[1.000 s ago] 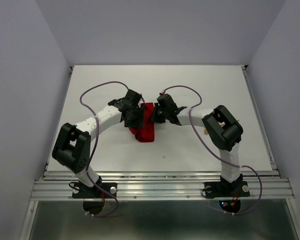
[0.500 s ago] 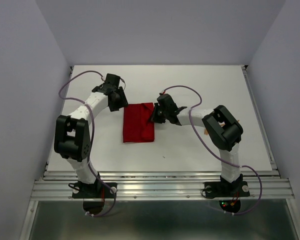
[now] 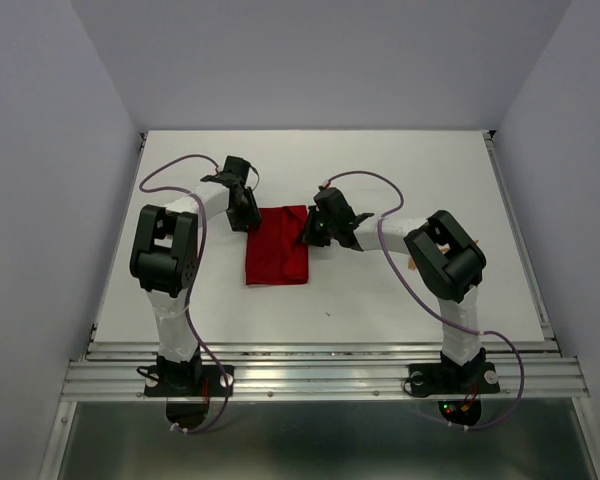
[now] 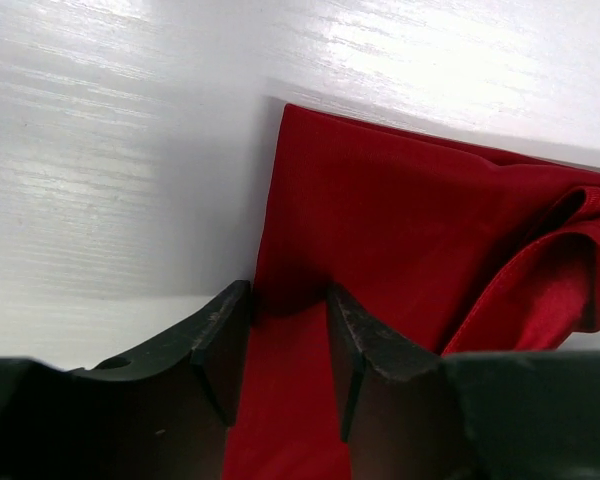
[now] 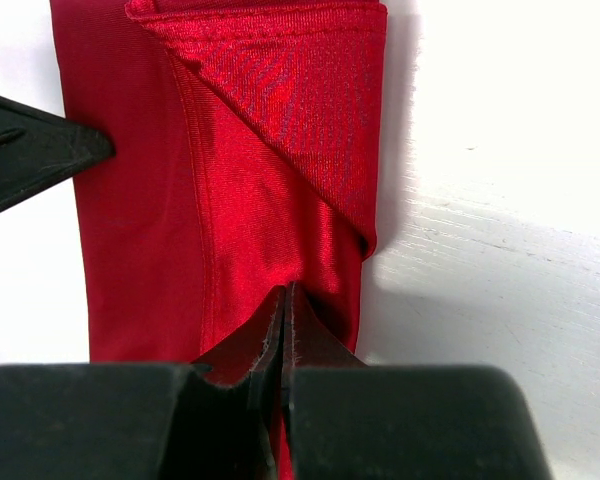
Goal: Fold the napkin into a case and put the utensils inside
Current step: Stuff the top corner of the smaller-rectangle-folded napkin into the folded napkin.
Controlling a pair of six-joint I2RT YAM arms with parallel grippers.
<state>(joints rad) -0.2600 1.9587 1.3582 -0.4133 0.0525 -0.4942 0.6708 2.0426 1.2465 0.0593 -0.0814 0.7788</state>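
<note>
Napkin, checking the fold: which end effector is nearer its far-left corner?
Left. The left end effector straddles the napkin edge there; the right end effector pinches the opposite edge.

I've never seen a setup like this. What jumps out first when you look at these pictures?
The bright red napkin, folded into a rectangle in the middle of the white table, catches the eye at once. Next come the two black pincers at its far end. The left pincer has its jaws apart over the left corner, and the right pincer is shut tight on the right edge.
</note>
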